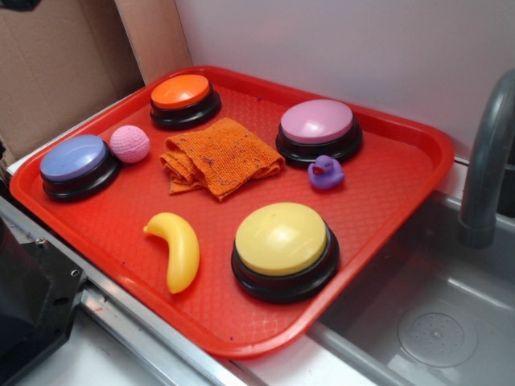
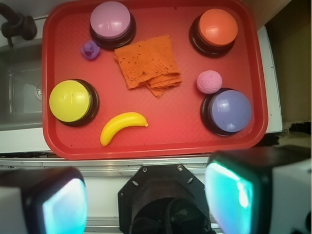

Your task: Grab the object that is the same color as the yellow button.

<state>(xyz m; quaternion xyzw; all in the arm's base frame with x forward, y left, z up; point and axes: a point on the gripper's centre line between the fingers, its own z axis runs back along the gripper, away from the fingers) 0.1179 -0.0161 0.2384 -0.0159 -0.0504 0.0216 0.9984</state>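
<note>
- The small curved yellow plastic toy banana [image 1: 175,248] [image 2: 122,126] lies on the red plastic tray [image 1: 386,189] [image 2: 161,134], near its front edge, beside the pale-yellow dome button [image 1: 282,248] [image 2: 71,101], apart.
- Bare tray surrounds the banana.
- The claw [image 2: 146,197] hangs spread, off the tray's front edge, holding nothing.
</note>
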